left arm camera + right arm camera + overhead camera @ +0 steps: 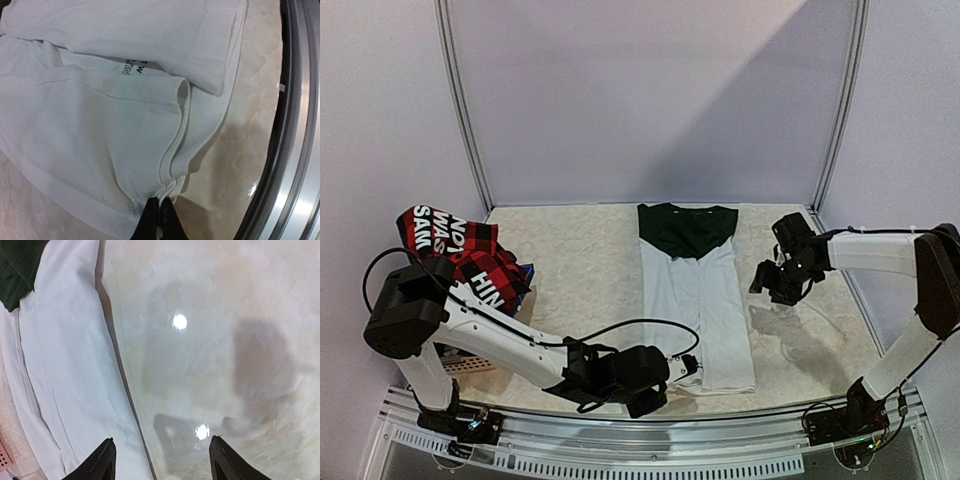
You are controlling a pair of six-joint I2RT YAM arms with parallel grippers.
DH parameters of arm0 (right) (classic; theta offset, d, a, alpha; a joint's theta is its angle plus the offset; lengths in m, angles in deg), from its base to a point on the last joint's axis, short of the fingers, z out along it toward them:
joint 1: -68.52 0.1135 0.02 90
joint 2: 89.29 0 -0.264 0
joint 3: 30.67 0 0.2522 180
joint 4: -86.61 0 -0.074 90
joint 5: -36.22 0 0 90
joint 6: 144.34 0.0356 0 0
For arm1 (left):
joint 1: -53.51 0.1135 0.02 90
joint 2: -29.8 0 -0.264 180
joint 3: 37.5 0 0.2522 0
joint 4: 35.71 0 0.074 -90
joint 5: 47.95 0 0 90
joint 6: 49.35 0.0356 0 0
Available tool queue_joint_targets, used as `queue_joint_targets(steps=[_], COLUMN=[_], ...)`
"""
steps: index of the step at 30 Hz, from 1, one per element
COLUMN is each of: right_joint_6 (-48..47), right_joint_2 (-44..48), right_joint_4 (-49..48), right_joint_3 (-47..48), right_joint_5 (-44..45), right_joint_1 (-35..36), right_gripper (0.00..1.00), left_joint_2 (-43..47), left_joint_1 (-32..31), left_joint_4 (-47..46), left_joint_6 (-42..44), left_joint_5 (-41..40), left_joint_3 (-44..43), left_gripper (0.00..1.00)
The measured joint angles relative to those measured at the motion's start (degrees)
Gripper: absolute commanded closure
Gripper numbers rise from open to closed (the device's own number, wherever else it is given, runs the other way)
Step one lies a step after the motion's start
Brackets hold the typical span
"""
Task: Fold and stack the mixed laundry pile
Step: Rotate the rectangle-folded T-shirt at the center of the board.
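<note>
A white-and-dark-green T-shirt (698, 300) lies folded into a long strip down the middle of the table, green top at the far end. My left gripper (688, 367) is shut on the near hem of the shirt; the left wrist view shows the black fingertips (160, 215) pinching the layered white hem (172, 187). My right gripper (782, 285) is open and empty, held above the bare table to the right of the shirt; its wrist view shows the shirt's white edge (65, 370). A red-black plaid shirt with white lettering (460, 250) lies heaped at the left.
A small pale basket (470, 362) sits under the plaid heap at the left, with a blue piece (525, 272) beside it. A metal rail (620, 425) runs along the near table edge, also in the left wrist view (295, 150).
</note>
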Motion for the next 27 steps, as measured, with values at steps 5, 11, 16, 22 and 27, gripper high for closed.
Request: queue_joint_targets(steps=[5,11,16,22,27], right_joint_6=[0.37,0.15,0.24,1.49,2.58], right_joint_2=[6.99,11.02,12.5,12.83,13.97], right_joint_4=[2.49,4.5,5.18,5.55,6.19], right_joint_3=[-5.97,-7.65,-11.06,-15.34,-15.74], right_joint_5=[-1.16,-3.48,-5.57,-7.91,-8.46], right_joint_1=[2.34,4.76,7.06,11.23,15.08], right_gripper=[0.36,0.38,0.45,0.5,0.54], left_joint_2=[0.0,0.0,0.0,0.0,0.0], left_joint_1=[-0.02,-0.04,-0.04,-0.26,-0.46], left_joint_4=[-3.02,-4.31,-4.5,-4.66,-4.66], left_joint_6=[-0.17,-0.48,-1.07,-1.57,-1.95], left_joint_5=[-0.46,-1.22,-1.79,-2.54,-2.8], left_joint_3=[1.22,1.62,1.62,1.62,1.62], left_gripper=[1.0,1.0,1.0,1.0,1.0])
